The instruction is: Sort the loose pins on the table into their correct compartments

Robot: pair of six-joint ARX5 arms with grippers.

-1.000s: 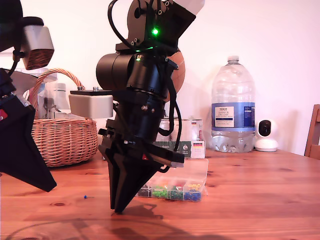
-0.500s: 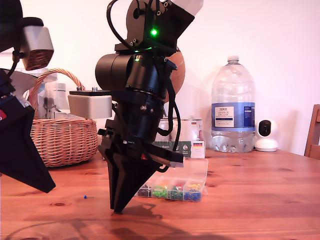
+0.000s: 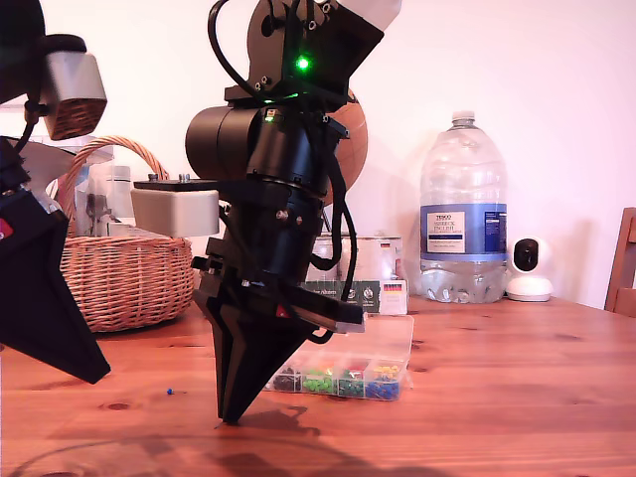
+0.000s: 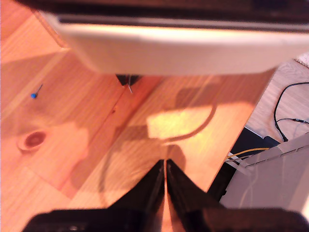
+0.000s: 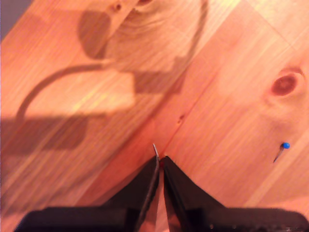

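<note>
My second gripper (image 5: pixel 158 162), clenched on a pin (image 5: pixel 155 151), has edged toward the blue pin (image 3: pixel 170 392); its tip still touches the table (image 3: pixel 517 397), so the lift is pending.

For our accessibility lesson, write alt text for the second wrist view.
My second gripper is shut on a pin whose thin metal shaft pokes past its tips, close over the wooden table. A loose blue pin lies apart on the wood, near a dark knot.

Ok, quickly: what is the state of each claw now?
My first claw: closed, nothing visible in it.
My second claw: closed on a pin, only its shaft showing.
</note>
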